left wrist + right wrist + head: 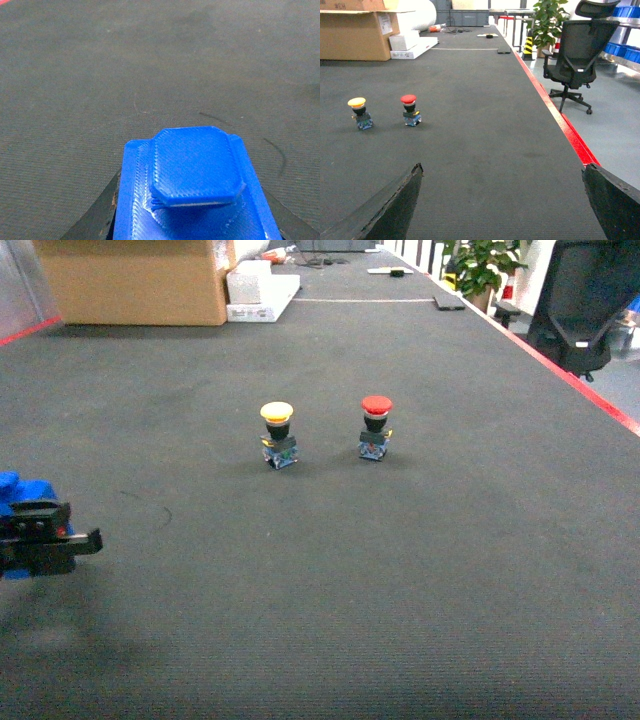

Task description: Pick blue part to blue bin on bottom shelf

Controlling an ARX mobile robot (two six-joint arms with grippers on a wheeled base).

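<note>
Carry step: left gripper [40, 538] clamped on blue part [192, 190], held over the mat. Right gripper [502, 200] spread wide, empty. Blue bin in view; next needs turning toward its shelf

Bright-blue plastic block with knob [192, 190]: lower part cut off by wrist-view bottom edge; in head view half hidden at left edge behind black left gripper [45, 538]. Right gripper's dark fingers [395, 205]: tips only, bases cropped.

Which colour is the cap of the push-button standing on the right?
Red, on a black neck; the head view shows it best.
</note>
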